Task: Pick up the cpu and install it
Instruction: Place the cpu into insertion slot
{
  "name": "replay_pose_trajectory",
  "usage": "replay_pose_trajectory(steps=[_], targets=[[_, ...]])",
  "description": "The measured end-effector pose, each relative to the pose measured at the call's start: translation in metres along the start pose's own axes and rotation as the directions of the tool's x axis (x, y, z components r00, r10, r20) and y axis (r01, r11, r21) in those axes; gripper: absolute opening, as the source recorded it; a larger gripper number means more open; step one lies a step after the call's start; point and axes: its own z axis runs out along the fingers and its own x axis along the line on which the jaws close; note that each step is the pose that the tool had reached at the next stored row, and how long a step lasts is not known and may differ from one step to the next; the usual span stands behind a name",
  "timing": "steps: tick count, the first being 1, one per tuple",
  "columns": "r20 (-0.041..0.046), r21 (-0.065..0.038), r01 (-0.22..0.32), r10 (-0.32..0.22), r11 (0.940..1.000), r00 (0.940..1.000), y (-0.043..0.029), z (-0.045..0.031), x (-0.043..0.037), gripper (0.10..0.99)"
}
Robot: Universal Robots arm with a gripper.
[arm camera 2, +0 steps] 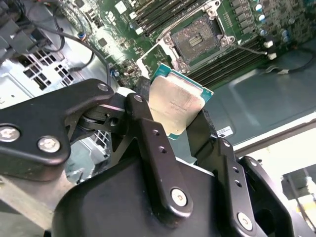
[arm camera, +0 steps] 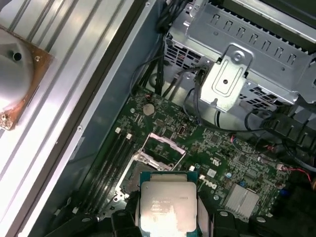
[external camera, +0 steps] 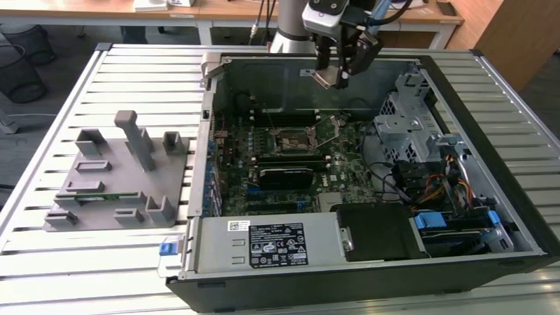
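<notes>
CPU sits clamped by two opposite edges between the black fingers of the gripper, its pale metal top turned toward the cameras in both wrist views and a thin green rim showing around it. In the exterior view the gripper hangs over the far part of the open computer case, holding the chip clear of the board. Beneath it on the green motherboard lies the socket, its metal frame swung up and its contact field uncovered. A grey plastic fixture rests on the slatted table, well apart on the exterior view's left.
</notes>
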Motion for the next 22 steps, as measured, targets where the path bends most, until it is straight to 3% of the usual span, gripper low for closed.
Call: replay_pose_trajectory(steps=[5,11,17,22], targets=[[0.0029,-0.001,-0.069,0.069,0.9976,0.9976,-0.0001,0.0005,0.0000,0.541],[0.0064,-0.002,-0.150,0.150,0.9887,0.9886,-0.0002,0.0010,0.0001,0.541],[0.0096,-0.003,-0.229,0.229,0.9735,0.9734,-0.0003,0.0014,0.0001,0.541],[0.0122,-0.005,-0.291,0.291,0.9566,0.9565,-0.0004,0.0017,0.0001,0.541]])
